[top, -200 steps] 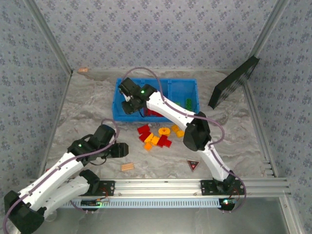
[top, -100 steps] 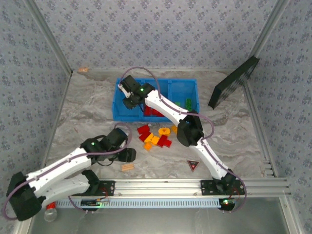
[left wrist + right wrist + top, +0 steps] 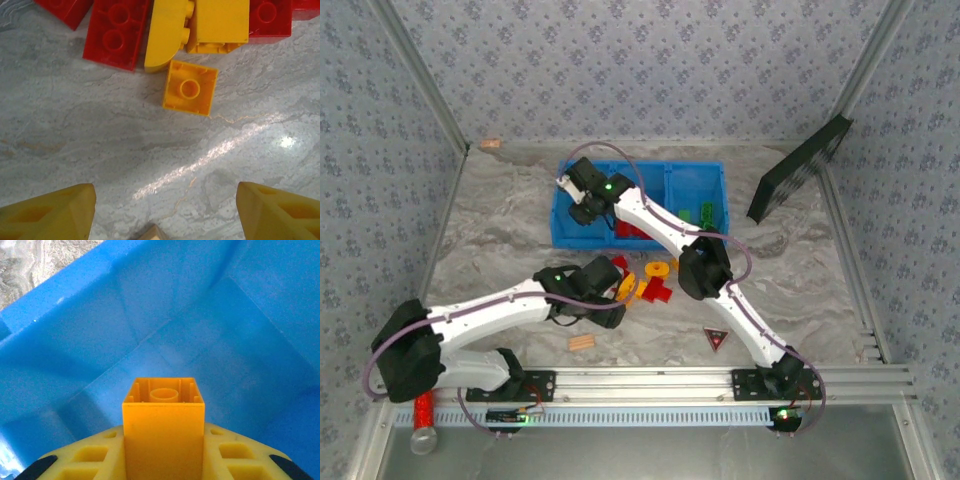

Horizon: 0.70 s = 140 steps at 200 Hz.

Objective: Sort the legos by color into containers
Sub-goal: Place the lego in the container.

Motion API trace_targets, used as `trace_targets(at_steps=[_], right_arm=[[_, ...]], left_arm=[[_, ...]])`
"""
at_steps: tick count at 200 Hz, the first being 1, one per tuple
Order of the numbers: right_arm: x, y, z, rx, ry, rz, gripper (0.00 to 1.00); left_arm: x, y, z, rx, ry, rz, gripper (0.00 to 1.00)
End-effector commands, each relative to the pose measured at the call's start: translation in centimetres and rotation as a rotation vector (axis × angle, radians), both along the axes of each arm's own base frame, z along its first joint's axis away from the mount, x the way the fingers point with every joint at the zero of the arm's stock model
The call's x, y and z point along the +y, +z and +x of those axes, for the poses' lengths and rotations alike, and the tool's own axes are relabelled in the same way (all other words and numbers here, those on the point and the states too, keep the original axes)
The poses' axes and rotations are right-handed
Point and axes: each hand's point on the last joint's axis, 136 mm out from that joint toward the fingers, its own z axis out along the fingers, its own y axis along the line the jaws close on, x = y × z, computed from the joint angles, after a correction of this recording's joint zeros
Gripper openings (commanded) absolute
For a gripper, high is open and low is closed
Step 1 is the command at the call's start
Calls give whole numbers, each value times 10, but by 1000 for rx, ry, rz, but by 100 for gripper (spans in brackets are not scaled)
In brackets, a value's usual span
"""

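The right end effector [image 3: 164, 460] pinches a square orange plastic brick [image 3: 164, 415] over the smooth blue plastic bin [image 3: 235, 330]. The left end effector [image 3: 165, 212] is spread wide.

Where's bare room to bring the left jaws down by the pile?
Bare marble runs from the left gripper up to the single-stud yellow brick, wooden piece at its near edge. Beyond, red bricks and yellow bricks pack tight.

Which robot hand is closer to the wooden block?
Left. The left gripper is beside the wooden block; the right gripper is over the blue bin, holding a yellow brick.
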Motion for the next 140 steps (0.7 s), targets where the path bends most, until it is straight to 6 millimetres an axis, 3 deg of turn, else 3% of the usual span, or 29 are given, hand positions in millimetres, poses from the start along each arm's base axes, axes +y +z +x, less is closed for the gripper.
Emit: trace_targets(at_steps=[1,75,103,140], right_arm=[[-6,-19,-3,29,21,-38,35],[-9,-8,-1,23,23,-14,46],[-8,5,-2,16,25,9,46],[-8,37,-6,-8,35,58,46]], left_arm=[[-12,7,10,-50,-43,9,75],[-38,-8,17,-30,-67,9,77],[-45,-14,18,-29,-81,10,76],[-51,-21,23,-34,-104,25,76]])
